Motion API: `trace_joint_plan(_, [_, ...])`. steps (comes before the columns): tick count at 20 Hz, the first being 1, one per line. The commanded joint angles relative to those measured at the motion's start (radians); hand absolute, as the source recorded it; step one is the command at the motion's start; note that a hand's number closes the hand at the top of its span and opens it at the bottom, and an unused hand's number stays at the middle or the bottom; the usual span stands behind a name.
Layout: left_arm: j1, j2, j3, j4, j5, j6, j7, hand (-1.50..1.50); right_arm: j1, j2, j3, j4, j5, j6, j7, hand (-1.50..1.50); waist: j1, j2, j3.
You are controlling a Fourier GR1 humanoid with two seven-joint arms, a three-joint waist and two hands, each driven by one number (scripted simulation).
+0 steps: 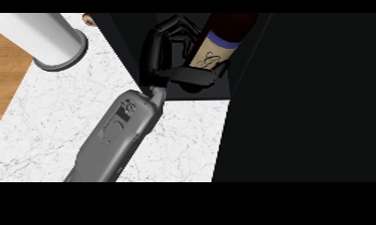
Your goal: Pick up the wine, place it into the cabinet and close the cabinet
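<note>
Up around 12 o'clock, just inside the opening of the dark cabinet [308, 94], the left robot hand [158, 52] is wrapping its fingers and thumb round the wine [211, 56] (cream label peeking out between them), which is leaning toward 1 o'clock. Over at 10 o'clock a white cylinder [44, 35] is standing on the marble bench [51, 119], well apart.

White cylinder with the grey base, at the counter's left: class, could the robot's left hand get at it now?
Probably not yet: the left hand has its fingers curled round the dark wine bottle inside the black cabinet, away from the white cylinder. It would have to let go first.
</note>
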Motion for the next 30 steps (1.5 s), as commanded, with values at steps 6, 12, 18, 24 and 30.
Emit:
trace_joint_plan(6, [-0.022,-0.003,-0.027,0.182,0.024,0.015,-0.156,1.5,0.071,0.031,0.021,-0.142,-0.041,0.0,0.035,-1.5,-0.007,0.001,0.0])
trace_joint_plan(12, [-0.064,-0.003,0.003,0.268,0.044,-0.001,-0.191,1.5,0.041,0.014,-0.036,-0.026,-0.105,0.04,-0.019,-1.5,0.006,0.001,0.0])
trace_joint_plan(18, [-0.075,-0.003,-0.009,0.445,0.161,-0.021,-0.338,1.5,-0.017,0.012,-0.034,-0.009,-0.117,0.028,0.008,-1.5,-0.009,0.005,0.0])
trace_joint_plan(24, [-0.097,-0.003,-0.086,0.553,0.187,0.016,-0.372,1.5,0.067,0.046,0.016,-0.066,-0.054,0.021,-0.021,-1.5,-0.011,0.004,0.0])
trace_joint_plan(30, [-0.078,-0.003,-0.128,0.662,0.219,0.079,-0.497,1.5,-0.045,0.02,0.001,-0.013,-0.079,0.01,0.037,-1.5,-0.02,0.005,-0.001])
